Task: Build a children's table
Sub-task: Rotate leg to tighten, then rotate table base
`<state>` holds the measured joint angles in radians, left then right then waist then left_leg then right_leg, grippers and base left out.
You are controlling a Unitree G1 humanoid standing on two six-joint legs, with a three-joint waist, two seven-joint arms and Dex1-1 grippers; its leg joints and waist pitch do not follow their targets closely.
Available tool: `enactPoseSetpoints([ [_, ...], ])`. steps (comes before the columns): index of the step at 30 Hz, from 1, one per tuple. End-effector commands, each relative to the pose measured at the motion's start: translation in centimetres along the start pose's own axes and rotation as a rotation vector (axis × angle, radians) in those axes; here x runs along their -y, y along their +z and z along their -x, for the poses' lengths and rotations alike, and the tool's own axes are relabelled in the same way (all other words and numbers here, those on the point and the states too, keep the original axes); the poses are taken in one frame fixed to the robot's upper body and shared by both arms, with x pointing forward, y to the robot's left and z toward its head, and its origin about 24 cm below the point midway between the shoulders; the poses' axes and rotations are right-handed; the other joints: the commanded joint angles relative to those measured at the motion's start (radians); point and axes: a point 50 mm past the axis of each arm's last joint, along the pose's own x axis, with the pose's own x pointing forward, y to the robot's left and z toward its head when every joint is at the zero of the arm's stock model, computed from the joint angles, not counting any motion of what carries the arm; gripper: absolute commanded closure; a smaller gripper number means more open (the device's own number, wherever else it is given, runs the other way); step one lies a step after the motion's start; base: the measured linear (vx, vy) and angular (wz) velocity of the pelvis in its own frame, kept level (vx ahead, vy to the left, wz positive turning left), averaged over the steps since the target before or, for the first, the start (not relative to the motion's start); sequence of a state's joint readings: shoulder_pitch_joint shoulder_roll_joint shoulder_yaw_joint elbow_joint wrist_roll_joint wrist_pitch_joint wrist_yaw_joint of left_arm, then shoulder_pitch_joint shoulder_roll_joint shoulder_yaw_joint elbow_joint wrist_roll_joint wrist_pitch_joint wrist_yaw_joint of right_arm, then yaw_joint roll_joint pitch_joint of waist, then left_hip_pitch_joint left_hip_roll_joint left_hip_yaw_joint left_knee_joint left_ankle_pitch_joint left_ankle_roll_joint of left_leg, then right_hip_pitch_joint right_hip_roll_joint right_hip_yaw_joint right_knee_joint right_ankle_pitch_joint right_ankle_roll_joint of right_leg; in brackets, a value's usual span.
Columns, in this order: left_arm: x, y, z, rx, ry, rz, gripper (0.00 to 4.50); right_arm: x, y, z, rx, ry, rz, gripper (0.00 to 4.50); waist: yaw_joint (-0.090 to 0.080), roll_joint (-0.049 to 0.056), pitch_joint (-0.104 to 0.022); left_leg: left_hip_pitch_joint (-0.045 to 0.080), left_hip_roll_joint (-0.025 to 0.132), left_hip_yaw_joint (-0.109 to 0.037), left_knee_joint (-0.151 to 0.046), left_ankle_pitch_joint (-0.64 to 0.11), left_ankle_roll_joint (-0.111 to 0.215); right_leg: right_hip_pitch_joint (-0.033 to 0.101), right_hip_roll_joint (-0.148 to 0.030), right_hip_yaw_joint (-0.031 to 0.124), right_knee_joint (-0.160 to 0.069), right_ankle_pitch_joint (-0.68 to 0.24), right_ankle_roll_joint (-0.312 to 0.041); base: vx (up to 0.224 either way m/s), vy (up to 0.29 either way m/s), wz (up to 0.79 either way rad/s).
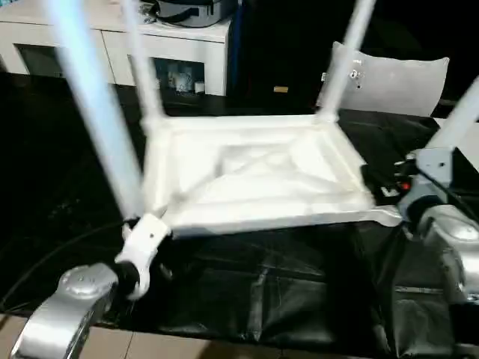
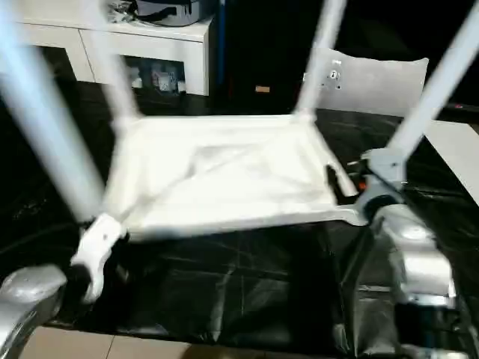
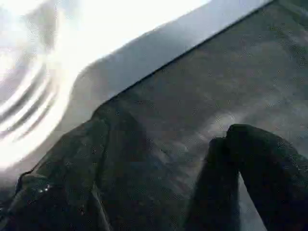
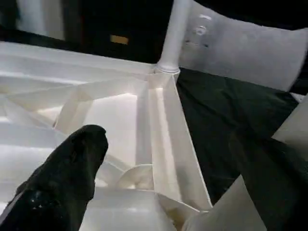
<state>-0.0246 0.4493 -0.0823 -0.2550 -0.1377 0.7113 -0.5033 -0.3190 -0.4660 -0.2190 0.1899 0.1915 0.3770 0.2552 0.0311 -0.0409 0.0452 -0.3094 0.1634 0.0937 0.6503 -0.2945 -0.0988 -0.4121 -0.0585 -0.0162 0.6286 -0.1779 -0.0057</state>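
The children's table lies upside down on a black sheet, its white ribbed top (image 1: 254, 176) facing up. Legs rise from its corners: near left (image 1: 93, 105), far left (image 1: 142, 60), far right (image 1: 346, 52) and near right (image 1: 460, 116). My left gripper (image 1: 138, 273) sits low by the near left corner, just under that leg's base. Its fingers (image 3: 260, 168) stand apart over the sheet with nothing between them. My right gripper (image 4: 173, 144) is open at the near right corner. The near right leg (image 4: 226, 211) passes close by one of its fingers.
A white cabinet (image 1: 112, 37) with glass doors stands at the back left, with a dark bag (image 1: 191, 9) on top. A grey-white pillow (image 1: 397, 78) leans at the back right. The black sheet (image 1: 284, 299) ends near a strip of tan floor (image 1: 150, 348).
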Motion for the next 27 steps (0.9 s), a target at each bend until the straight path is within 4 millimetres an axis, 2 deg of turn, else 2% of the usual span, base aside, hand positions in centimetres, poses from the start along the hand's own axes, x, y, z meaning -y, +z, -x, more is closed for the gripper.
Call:
enactPoseSetpoints([
  [1, -0.9, 0.9, 0.1, 0.051, 0.079, -0.034, 0.05, 2.4, 1.0, 0.3, 0.039, -0.095, 0.021, 0.00, -0.008, -0.001, -0.050, -0.033, 0.011, 0.027, -0.090, -0.024, 0.061, 0.058, -0.038, 0.025, -0.077, -0.261, -0.173, 0.000, 0.000, 0.00],
  [2, -0.5, 1.4, 0.2, 0.100, 0.071, -0.009, 0.05, 2.2, 1.0, 0.2, 0.039, -0.072, 0.018, 0.00, -0.006, 0.007, -0.053, -0.035, 0.010, 0.025, -0.088, 0.005, 0.063, 0.060, -0.038, 0.025, -0.070, -0.219, -0.182, 0.000, 0.000, 0.00],
  [3, -0.2, 1.4, 0.4, 0.119, 0.065, 0.006, 0.05, 1.9, 0.9, 0.2, 0.041, -0.054, 0.018, 0.00, -0.009, 0.001, -0.054, -0.044, 0.011, 0.026, -0.085, 0.046, 0.069, 0.066, -0.037, 0.024, -0.068, -0.159, -0.197, 0.000, 0.000, 0.00],
  [4, 0.1, 1.5, 0.6, 0.146, 0.058, 0.021, 0.05, 1.4, 0.8, 0.2, 0.044, -0.027, 0.016, 0.00, -0.009, 0.000, -0.053, -0.045, 0.011, 0.027, -0.084, 0.054, 0.076, 0.066, -0.038, 0.024, -0.066, -0.144, -0.207, 0.000, 0.000, 0.00],
  [7, 0.9, 1.4, 1.5, 0.208, 0.062, 0.065, 0.05, -0.1, 0.5, 0.3, 0.050, 0.040, 0.000, 0.00, -0.015, 0.000, -0.052, -0.049, 0.015, 0.029, -0.086, 0.044, 0.090, 0.067, -0.039, 0.023, -0.068, -0.153, -0.221, 0.000, 0.000, 0.00],
  [9, 1.0, 1.0, 2.3, 0.234, 0.130, 0.098, 0.05, -1.7, 0.2, 0.6, 0.055, 0.109, -0.016, 0.00, -0.022, 0.000, -0.049, -0.053, 0.018, 0.029, -0.088, 0.021, 0.096, 0.068, -0.039, 0.022, -0.073, -0.177, -0.223, 0.000, 0.000, 0.00],
  [12, 0.5, 0.1, 3.7, 0.260, 0.296, 0.137, 0.05, -4.6, -0.7, 1.3, 0.039, 0.247, -0.053, 0.00, -0.032, 0.002, -0.042, -0.052, 0.023, 0.029, -0.094, -0.059, 0.095, 0.061, -0.036, 0.019, -0.085, -0.274, -0.202, 0.000, 0.000, 0.00],
  [14, 0.4, -0.2, 4.1, 0.275, 0.332, 0.154, 0.05, -5.6, -1.1, 1.7, 0.025, 0.297, -0.057, 0.00, -0.034, 0.003, -0.039, -0.048, 0.024, 0.028, -0.098, -0.113, 0.085, 0.053, -0.034, 0.020, -0.095, -0.361, -0.164, 0.000, 0.000, 0.00],
  [17, 0.3, 0.1, 4.7, 0.301, 0.354, 0.164, 0.05, -7.0, -1.8, 2.4, -0.005, 0.356, -0.070, 0.00, -0.035, 0.005, -0.036, -0.045, 0.029, 0.023, -0.104, -0.148, 0.071, 0.045, -0.034, 0.020, -0.095, -0.386, -0.147, 0.000, 0.000, 0.00],
  [18, 0.3, 0.2, 4.7, 0.310, 0.352, 0.171, 0.05, -7.3, -2.0, 2.5, -0.015, 0.370, -0.075, 0.00, -0.032, 0.007, -0.034, -0.040, 0.030, 0.024, -0.105, -0.153, 0.068, 0.042, -0.033, 0.021, -0.097, -0.380, -0.144, 0.000, 0.000, 0.00],
  [19, -0.2, 0.7, 4.5, 0.352, 0.338, 0.182, 0.05, -8.2, -2.6, 3.0, -0.045, 0.403, -0.102, 0.00, -0.033, 0.003, -0.034, -0.043, 0.029, 0.023, -0.107, -0.152, 0.065, 0.043, -0.033, 0.020, -0.096, -0.367, -0.145, 0.000, 0.000, 0.00],
  [21, -0.4, 1.1, 4.3, 0.372, 0.317, 0.185, 0.05, -8.7, -2.9, 3.1, -0.065, 0.421, -0.117, 0.00, -0.028, 0.008, -0.037, -0.038, 0.028, 0.024, -0.107, -0.132, 0.060, 0.040, -0.033, 0.023, -0.092, -0.333, -0.146, 0.000, 0.000, 0.00],
  [22, -0.8, 1.6, 3.9, 0.390, 0.297, 0.182, 0.05, -9.2, -3.2, 3.4, -0.084, 0.437, -0.119, 0.00, -0.032, 0.006, -0.038, -0.044, 0.031, 0.020, -0.110, -0.110, 0.056, 0.046, -0.035, 0.022, -0.087, -0.291, -0.154, 0.000, 0.000, 0.00],
  [23, -1.1, 2.1, 3.5, 0.409, 0.254, 0.191, 0.05, -9.8, -3.6, 3.6, -0.111, 0.449, -0.126, 0.00, -0.029, 0.005, -0.038, -0.043, 0.029, 0.021, -0.109, -0.099, 0.054, 0.047, -0.036, 0.021, -0.087, -0.281, -0.155, 0.000, 0.000, 0.00],
  [24, -1.3, 2.5, 3.1, 0.424, 0.215, 0.200, 0.05, -10.2, -3.9, 3.7, -0.133, 0.457, -0.132, 0.00, -0.026, 0.003, -0.039, -0.037, 0.022, 0.025, -0.107, -0.083, 0.054, 0.042, -0.033, 0.024, -0.086, -0.267, -0.153, 0.000, 0.000, 0.00],
  [25, -1.5, 2.7, 2.8, 0.423, 0.190, 0.191, 0.05, -10.5, -4.1, 3.8, -0.148, 0.463, -0.136, 0.00, -0.028, 0.000, -0.041, -0.043, 0.024, 0.023, -0.108, -0.060, 0.052, 0.050, -0.037, 0.024, -0.082, -0.240, -0.158, 0.000, 0.000, 0.00],
  [26, -2.1, 3.0, 2.4, 0.423, 0.188, 0.185, 0.05, -10.9, -4.4, 3.9, -0.165, 0.470, -0.131, 0.00, -0.027, 0.001, -0.042, -0.044, 0.024, 0.023, -0.107, -0.044, 0.051, 0.052, -0.039, 0.024, -0.082, -0.230, -0.158, 0.000, 0.000, 0.00],
  [27, -3.1, 3.4, 1.9, 0.424, 0.194, 0.173, 0.05, -11.4, -4.8, 3.9, -0.188, 0.478, -0.136, 0.00, -0.028, 0.002, -0.044, -0.041, 0.022, 0.025, -0.104, -0.018, 0.049, 0.050, -0.038, 0.024, -0.080, -0.203, -0.161, 0.000, 0.000, 0.00],
])
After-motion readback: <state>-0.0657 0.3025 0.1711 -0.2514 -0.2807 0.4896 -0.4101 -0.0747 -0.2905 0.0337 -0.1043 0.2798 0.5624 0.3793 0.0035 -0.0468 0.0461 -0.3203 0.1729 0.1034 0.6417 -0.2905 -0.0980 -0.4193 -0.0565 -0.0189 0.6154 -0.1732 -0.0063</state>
